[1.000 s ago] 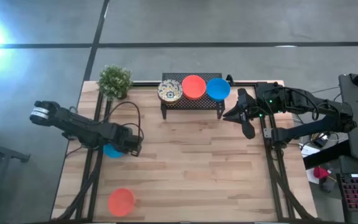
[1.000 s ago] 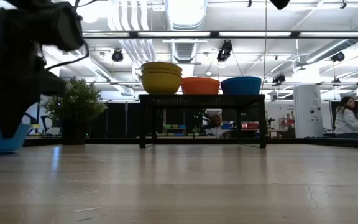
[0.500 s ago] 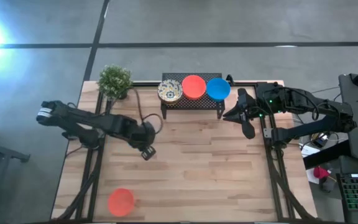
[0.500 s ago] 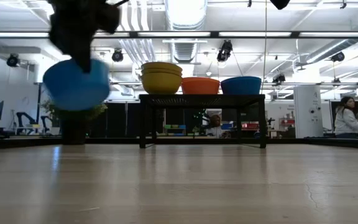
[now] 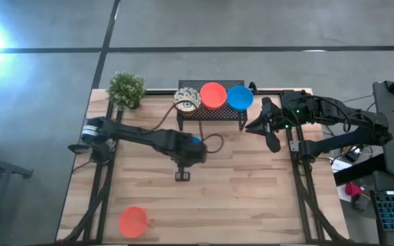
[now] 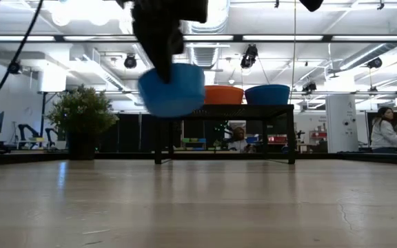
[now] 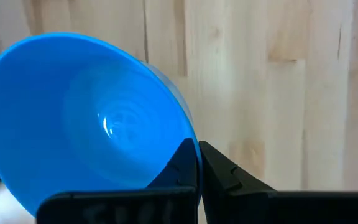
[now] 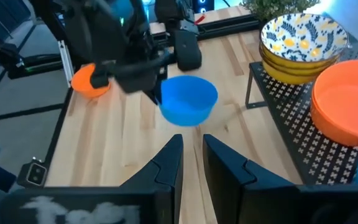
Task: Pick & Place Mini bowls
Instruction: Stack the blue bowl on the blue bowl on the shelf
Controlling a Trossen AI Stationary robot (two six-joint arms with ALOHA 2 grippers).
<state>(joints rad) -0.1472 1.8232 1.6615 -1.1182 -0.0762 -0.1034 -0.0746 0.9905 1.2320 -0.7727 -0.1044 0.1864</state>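
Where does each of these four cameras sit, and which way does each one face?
High: above the table, looking straight down; both arms show.
Low: at tabletop height, facing the rack; left arm enters from above.
Left wrist: on the left arm, facing the blue bowl in its fingers.
Right wrist: beside the rack, looking across the table past its own fingers.
All four show that blue bowl.

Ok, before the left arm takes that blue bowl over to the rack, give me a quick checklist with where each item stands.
1. Left gripper shut on the blue bowl rim: ok.
2. Bowl clear of the table: ok, it is in the air in the low view.
3. Bowl level: not ok, tilted.
4. Blue stack on the rack unobstructed: ok.
5. Right gripper out of the way: cannot tell, it hangs beside the rack's blue end.
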